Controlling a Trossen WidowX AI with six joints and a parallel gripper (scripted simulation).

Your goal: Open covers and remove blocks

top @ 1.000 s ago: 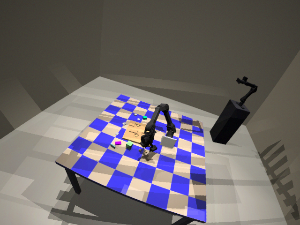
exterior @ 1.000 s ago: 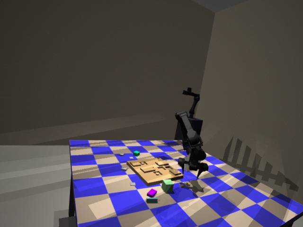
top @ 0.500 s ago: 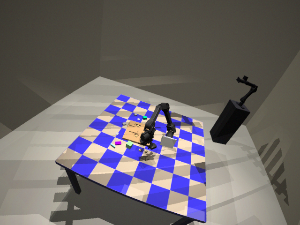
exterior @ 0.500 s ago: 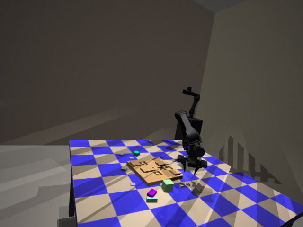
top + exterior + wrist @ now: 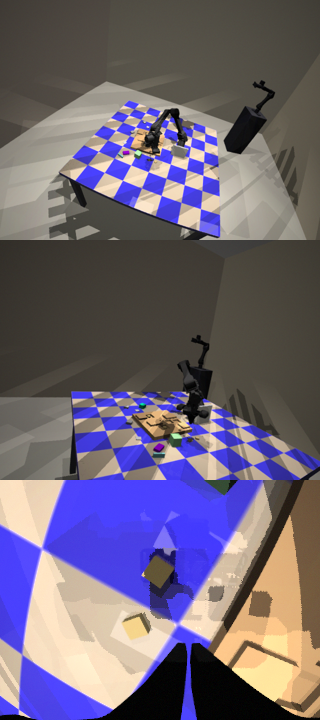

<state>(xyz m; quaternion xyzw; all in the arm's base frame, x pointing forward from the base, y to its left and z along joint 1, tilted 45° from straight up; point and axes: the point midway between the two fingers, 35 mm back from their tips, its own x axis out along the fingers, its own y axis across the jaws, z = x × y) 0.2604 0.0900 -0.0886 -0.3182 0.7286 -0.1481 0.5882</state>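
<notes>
Nearest the ext. cam: teal strip (image 5: 120, 155) (image 5: 158, 454), then purple block (image 5: 125, 152) (image 5: 158, 447), then green cube (image 5: 138, 154) (image 5: 175, 440) (image 5: 223, 485), all on the table off the board (image 5: 136, 142) (image 5: 151, 429) (image 5: 282, 580), prob. set there to count as out. Two small yellowish blocks, the paler one (image 5: 155, 161) (image 5: 197, 438) (image 5: 136, 627) and the darker one (image 5: 149, 159) (image 5: 190, 439) (image 5: 158, 571), also sit beside it, apart. My gripper (image 5: 148, 144) (image 5: 191, 422) (image 5: 187, 651) is above the board's edge, tips nearly together, nothing between; narrow likely suits nudging a cover. Can't tell if all wells are empty. Grey panel (image 5: 180, 151) stands by the arm base, poss. obstacle. Farther: teal block (image 5: 142, 405) past the board; 2nd arm (image 5: 270, 93) (image 5: 204, 353), well apart, no prob.
</notes>
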